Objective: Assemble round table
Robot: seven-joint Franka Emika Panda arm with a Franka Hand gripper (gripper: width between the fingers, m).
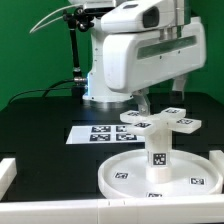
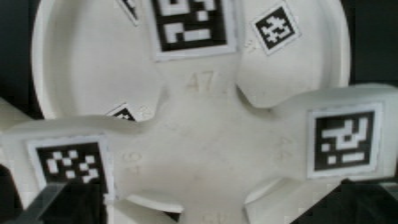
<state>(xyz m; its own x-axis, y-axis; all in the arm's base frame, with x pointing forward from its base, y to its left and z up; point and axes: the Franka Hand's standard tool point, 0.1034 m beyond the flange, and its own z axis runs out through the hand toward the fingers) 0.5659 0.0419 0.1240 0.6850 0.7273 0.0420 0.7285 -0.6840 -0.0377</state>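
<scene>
The round table's large rimmed disc (image 1: 128,178) lies flat near the front of the exterior view. The short thick leg (image 1: 157,152) stands upright at its centre. On top of the leg sits the cross-shaped foot piece (image 1: 156,123). My gripper (image 1: 163,104) hangs just above the foot piece, open, holding nothing. In the wrist view the foot piece (image 2: 214,135) fills most of the picture, with tagged arms on both sides and the disc (image 2: 98,45) behind it. My fingertips do not show clearly there.
The marker board (image 1: 98,133) lies flat behind the disc, towards the exterior view's left. White border rails stand at the front left (image 1: 6,172) and at the right (image 1: 215,160). The arm's base (image 1: 105,95) rises behind the board.
</scene>
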